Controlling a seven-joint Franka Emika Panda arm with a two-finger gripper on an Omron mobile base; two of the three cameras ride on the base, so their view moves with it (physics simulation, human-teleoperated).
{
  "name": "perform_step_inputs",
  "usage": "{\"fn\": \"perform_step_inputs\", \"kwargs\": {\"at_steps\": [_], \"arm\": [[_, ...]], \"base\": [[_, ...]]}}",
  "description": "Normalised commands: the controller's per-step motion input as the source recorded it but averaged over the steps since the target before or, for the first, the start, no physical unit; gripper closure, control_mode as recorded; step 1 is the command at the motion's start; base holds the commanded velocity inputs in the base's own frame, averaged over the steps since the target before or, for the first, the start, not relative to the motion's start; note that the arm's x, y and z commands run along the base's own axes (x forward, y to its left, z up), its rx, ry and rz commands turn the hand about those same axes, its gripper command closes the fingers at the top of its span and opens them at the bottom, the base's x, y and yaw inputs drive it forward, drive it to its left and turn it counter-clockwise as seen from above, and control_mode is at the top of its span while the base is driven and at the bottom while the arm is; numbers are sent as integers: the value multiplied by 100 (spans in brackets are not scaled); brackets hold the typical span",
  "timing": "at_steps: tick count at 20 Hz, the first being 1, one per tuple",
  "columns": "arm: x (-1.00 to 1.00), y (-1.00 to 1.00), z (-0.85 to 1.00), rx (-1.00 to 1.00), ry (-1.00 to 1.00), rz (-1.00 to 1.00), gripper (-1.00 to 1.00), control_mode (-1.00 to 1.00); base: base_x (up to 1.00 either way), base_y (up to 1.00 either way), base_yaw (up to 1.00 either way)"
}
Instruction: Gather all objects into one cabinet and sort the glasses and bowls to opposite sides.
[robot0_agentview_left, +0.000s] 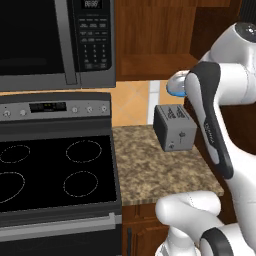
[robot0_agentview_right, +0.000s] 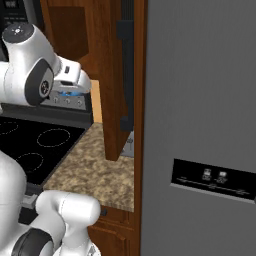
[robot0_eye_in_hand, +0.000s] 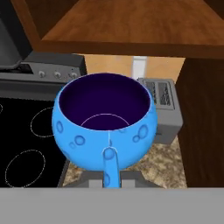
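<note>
- White arm (robot0_agentview_right: 30, 70) rises from lower left, its elbow high at upper left.
- Pincer (robot0_agentview_right: 70, 90) at the hand's end, mostly hidden by the white hand; a sliver of the blue mug (robot0_agentview_right: 67, 92) shows beneath it.
- Mug held in the air above the speckled tabletop.
- Black cooktop (robot0_agentview_right: 35, 145) at left; speckled tabletop (robot0_agentview_right: 95, 172) beside it.
- Cabinet door (robot0_agentview_right: 112, 75) stands open, with a black bar handle (robot0_agentview_right: 126, 70).
- Grey refrigerator (robot0_agentview_right: 200, 125) at right, with its dispenser panel (robot0_agentview_right: 212, 177).
</note>
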Motion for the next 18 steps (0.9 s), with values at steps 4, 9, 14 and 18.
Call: {"fn": "perform_step_inputs", "kwargs": {"at_steps": [4,9,14,18], "arm": [[-100,9,-6,0,16,0,100,-100],[-72,16,-17,0,3,0,100,-100],[-27,15,-10,0,0,0,100,-100],[0,5,-4,0,0,0,100,-100]], "base": [[0,0,0],[0,0,0],[0,0,0],[0,0,0]]}}
